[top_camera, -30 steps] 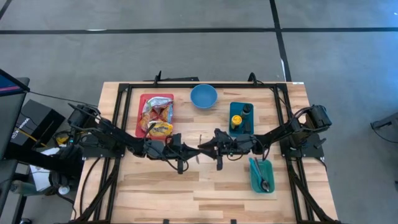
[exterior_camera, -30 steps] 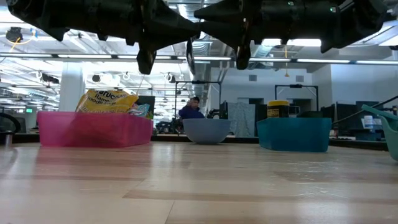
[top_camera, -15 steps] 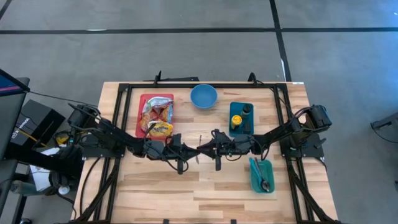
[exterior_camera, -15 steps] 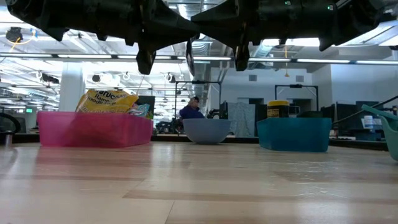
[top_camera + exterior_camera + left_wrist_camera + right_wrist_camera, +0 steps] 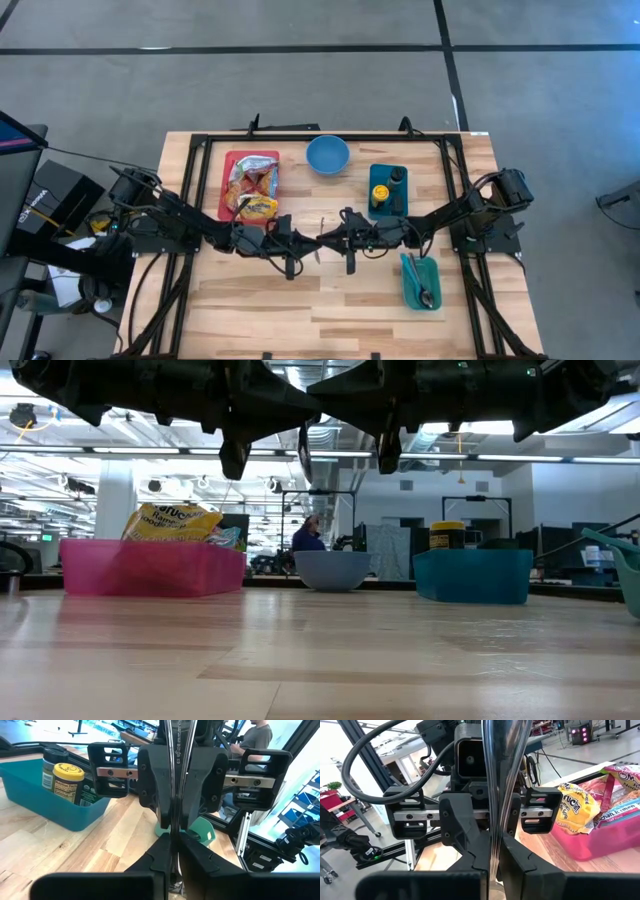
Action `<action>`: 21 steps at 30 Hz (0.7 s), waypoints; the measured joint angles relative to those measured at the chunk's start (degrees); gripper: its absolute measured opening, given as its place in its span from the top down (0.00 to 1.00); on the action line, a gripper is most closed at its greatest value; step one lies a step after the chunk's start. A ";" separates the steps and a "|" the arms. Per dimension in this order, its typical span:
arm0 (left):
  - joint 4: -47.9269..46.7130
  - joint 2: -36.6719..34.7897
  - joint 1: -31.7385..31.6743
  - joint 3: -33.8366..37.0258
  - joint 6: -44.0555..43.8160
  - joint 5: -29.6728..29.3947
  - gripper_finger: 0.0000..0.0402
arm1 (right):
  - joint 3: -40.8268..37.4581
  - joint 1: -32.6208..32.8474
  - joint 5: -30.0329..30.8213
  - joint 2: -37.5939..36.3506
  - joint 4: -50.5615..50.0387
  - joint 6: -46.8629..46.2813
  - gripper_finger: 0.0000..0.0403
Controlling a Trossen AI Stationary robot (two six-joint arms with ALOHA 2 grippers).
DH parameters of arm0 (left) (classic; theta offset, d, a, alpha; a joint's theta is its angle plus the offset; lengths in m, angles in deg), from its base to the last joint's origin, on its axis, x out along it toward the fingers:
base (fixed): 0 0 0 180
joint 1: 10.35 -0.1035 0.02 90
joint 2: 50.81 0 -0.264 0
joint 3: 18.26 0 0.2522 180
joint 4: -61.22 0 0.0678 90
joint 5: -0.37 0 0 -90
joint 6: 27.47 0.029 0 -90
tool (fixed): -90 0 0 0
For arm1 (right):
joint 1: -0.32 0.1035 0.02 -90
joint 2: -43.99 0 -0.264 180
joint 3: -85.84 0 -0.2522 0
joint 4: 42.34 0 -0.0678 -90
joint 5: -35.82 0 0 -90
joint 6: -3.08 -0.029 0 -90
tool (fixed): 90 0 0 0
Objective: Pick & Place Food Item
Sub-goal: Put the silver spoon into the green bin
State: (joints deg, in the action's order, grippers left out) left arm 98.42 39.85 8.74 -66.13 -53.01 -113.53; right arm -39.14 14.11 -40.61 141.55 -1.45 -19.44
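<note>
Several snack packets (image 5: 252, 185) lie in a pink bin (image 5: 226, 190) at the far left; they also show in the low view (image 5: 175, 522) and the right wrist view (image 5: 580, 802). A blue bowl (image 5: 327, 155) stands at the far middle. My left gripper (image 5: 310, 243) and my right gripper (image 5: 330, 240) hover tip to tip above the table's middle. Both are shut on a thin utensil. The left wrist view shows my left gripper (image 5: 172, 857) facing the right one (image 5: 172, 780). The right wrist view shows my right gripper (image 5: 492, 865).
A teal bin (image 5: 388, 190) with a yellow-lidded jar (image 5: 69, 782) and a dark bottle stands at the far right. A teal holder (image 5: 420, 282) with spoons is at the near right. A black frame (image 5: 205, 150) rims the table. A person (image 5: 307, 535) moves in the room behind.
</note>
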 joint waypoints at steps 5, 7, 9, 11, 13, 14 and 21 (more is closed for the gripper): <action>0.02 0.00 0.00 0.00 -0.02 0.00 0.90 | 0.00 0.00 0.02 0.00 -0.04 0.02 0.96; 0.03 0.00 0.00 0.00 -0.02 0.00 0.88 | 0.00 0.00 0.02 0.00 -0.25 0.02 0.96; -0.50 0.00 0.01 0.00 -0.02 0.00 0.86 | 0.00 0.00 0.02 0.00 -0.33 0.02 0.96; -1.68 0.00 0.00 0.00 -0.02 0.01 0.83 | 0.00 0.00 0.02 0.00 -0.33 0.03 0.97; -2.54 0.00 0.00 0.02 -0.02 0.02 0.79 | 0.00 0.00 0.00 0.00 -0.33 0.04 0.97; -2.67 0.00 0.00 0.02 -0.02 0.02 0.77 | 0.00 0.00 0.02 0.00 -0.33 0.04 0.97; -2.46 -0.22 0.01 0.02 -0.15 0.00 0.58 | 0.00 0.00 0.02 0.00 -0.47 0.04 0.97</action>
State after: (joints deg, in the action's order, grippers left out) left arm 95.96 39.63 8.75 -66.11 -53.16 -113.53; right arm -39.14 14.11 -40.59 141.55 -1.92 -19.40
